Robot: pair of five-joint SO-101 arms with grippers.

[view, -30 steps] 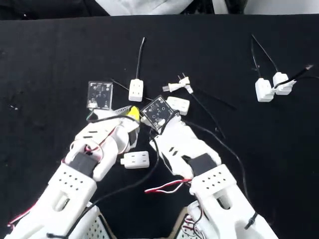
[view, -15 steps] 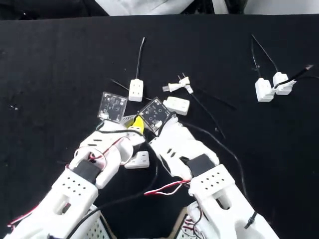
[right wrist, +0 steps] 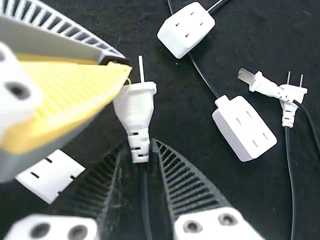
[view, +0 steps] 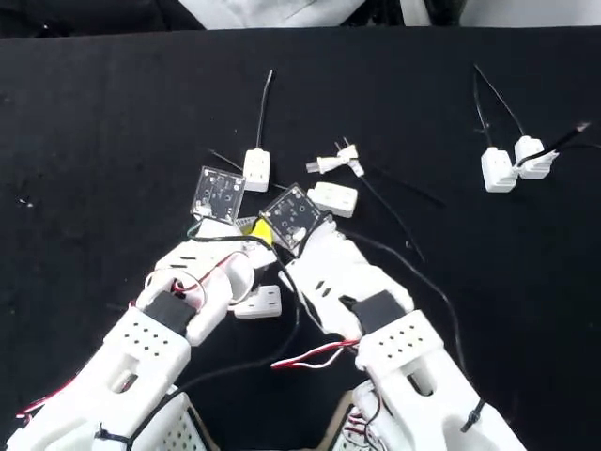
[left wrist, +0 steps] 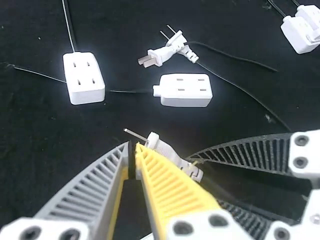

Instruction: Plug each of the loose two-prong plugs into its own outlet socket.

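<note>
**Black cloth-covered desk (view: 94, 141) with white outlet blocks, plugs and thin black wires lying on it**

Just beyond the left gripper (left wrist: 131, 146) lies a white four-socket outlet block (view: 256, 169), its thin black wire (view: 264, 99) running straight away from the arms. Just beyond the right gripper (right wrist: 139, 149) lies a second white oblong outlet block (view: 335, 198). A little farther out than that block are two white two-prong plugs (view: 336, 162), touching each other, with a black cord (view: 394, 216) trailing off on the right gripper's outer side. Behind both grippers, between the arms, rests a third white outlet block (view: 258, 301). Well apart, far out on the right gripper's side, two more white blocks (view: 512, 164) touch, with black wires leading away.
</note>
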